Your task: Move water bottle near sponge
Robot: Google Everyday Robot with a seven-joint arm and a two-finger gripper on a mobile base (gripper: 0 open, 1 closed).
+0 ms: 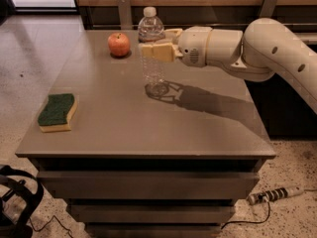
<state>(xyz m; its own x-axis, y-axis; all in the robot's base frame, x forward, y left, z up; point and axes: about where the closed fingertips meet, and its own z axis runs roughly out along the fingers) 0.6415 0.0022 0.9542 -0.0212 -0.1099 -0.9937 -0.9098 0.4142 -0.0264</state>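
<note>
Fingers (pixel 159 51) clamp the upright clear ribbed plastic water bottle (pixel 154 73) at the rear of the grey tabletop (pixel 129 128); green-and-yellow rectangular sponge (pixel 58 112) lies well in front of it

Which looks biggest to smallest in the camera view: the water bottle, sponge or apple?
1. the water bottle, clamped in the gripper over the table's far half.
2. the sponge, though it lies nearest the camera, so its lead over the apple is unsure.
3. the apple, at the far edge.
</note>
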